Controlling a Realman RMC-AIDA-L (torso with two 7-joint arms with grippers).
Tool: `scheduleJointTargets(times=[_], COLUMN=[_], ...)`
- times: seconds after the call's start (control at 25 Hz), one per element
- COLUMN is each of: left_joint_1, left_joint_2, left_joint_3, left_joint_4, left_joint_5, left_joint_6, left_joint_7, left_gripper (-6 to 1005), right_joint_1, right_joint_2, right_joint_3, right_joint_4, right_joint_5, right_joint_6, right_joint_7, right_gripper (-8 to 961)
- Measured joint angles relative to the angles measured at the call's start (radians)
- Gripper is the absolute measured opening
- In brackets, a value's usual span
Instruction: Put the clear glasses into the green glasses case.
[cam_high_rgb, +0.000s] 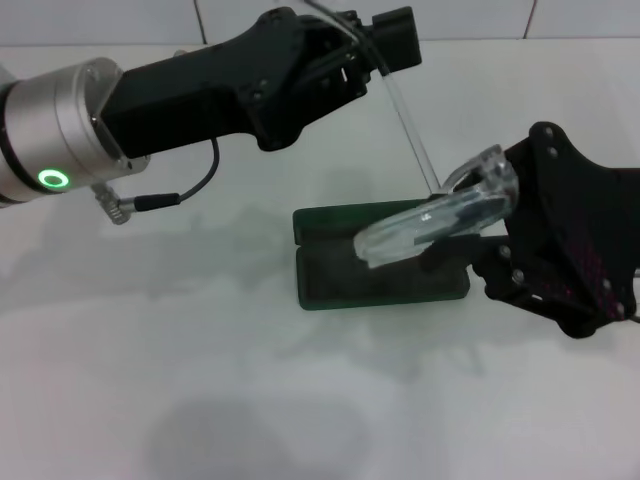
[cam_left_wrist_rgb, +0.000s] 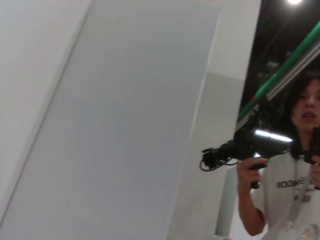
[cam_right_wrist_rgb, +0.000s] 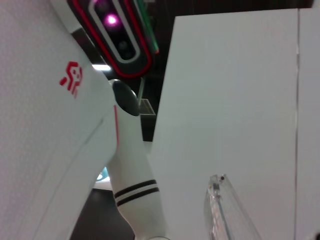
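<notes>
The right gripper (cam_high_rgb: 470, 215) gripped the clear glasses (cam_high_rgb: 435, 222) by the lens front, poised high above the open green glasses case (cam_high_rgb: 380, 270) on the white table (cam_high_rgb: 200, 380), apparently for lowering inside. The left gripper (cam_high_rgb: 385, 45) pinched one temple arm, holding it raised toward the back. The frame's long axis ran roughly along the case's length, tilted down toward the robot's left.

Clear glasses (cam_right_wrist_rgb: 225, 212) beside white robot body (cam_right_wrist_rgb: 60, 140)

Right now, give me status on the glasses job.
Both grippers, left gripper and right gripper, on clear glasses. Glasses above open green glasses case. Nothing blocking.
</notes>
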Motion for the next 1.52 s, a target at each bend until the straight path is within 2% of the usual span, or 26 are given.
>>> scheduleJointTargets(times=[0.48,1.12,1.52], left_joint_1=[-0.003,-0.002,0.001], left_joint_2=[0.000,0.003,0.002], left_joint_3=[0.013,0.059,0.054], left_joint_4=[0.001,0.001,0.001], left_joint_5=[-0.002,-0.002,-0.002], left_joint_6=[0.097,0.103,0.111], left_joint_7=[-0.016,-0.020,-0.017], left_gripper=[109,108,107], right_joint_1=[-0.015,-0.020,-0.023], right_joint_2=[-0.001,-0.001,-0.001], right_joint_3=[0.015,0.020,0.026], right_joint_4=[0.002,0.005,0.005], right_joint_5=[0.000,0.000,0.000], right_joint_6=[0.024,0.043,0.044], right_joint_7=[-0.006,-0.006,-0.006], right_gripper=[112,111,110])
